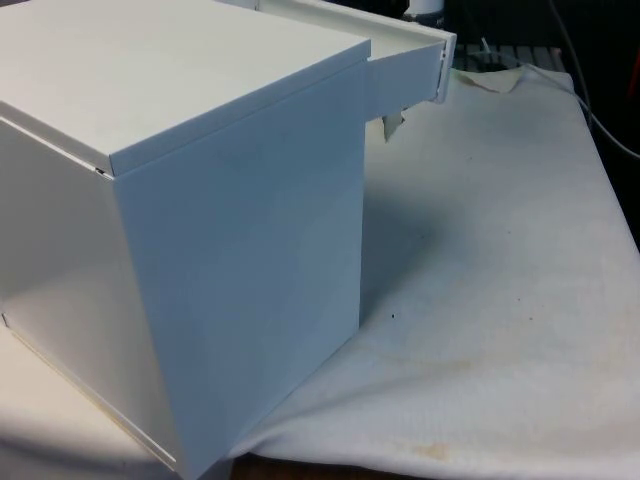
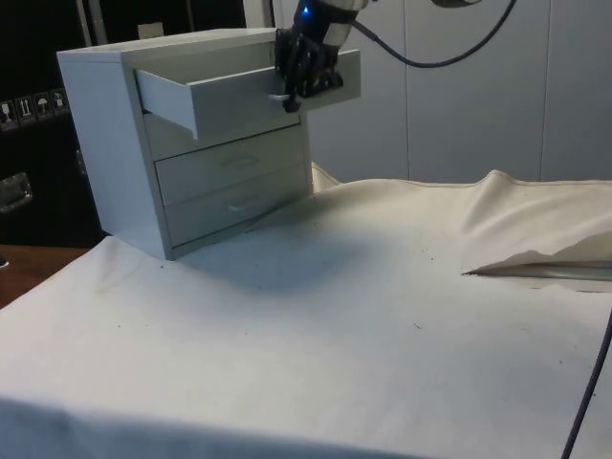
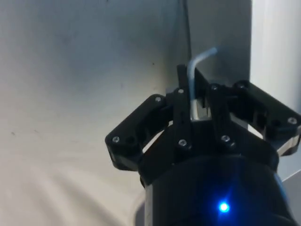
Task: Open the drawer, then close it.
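Observation:
A white chest of drawers (image 2: 115,143) stands at the far left of the table in the side view, and its back and side (image 1: 240,260) face the front view. Its top drawer (image 2: 229,96) is pulled well out, and its front panel (image 1: 405,70) juts past the chest. My black gripper (image 2: 301,81) sits at the middle of that drawer front. In the wrist view the gripper (image 3: 193,92) is shut on the thin silver drawer handle (image 3: 197,63), which bends over between the fingers.
The two lower drawers (image 2: 234,182) are shut. White cloth (image 2: 363,316) covers the open table in front of the chest, with a raised fold (image 2: 535,229) at the side view's right. Cables (image 1: 600,110) hang past the table's far corner at the front view's right.

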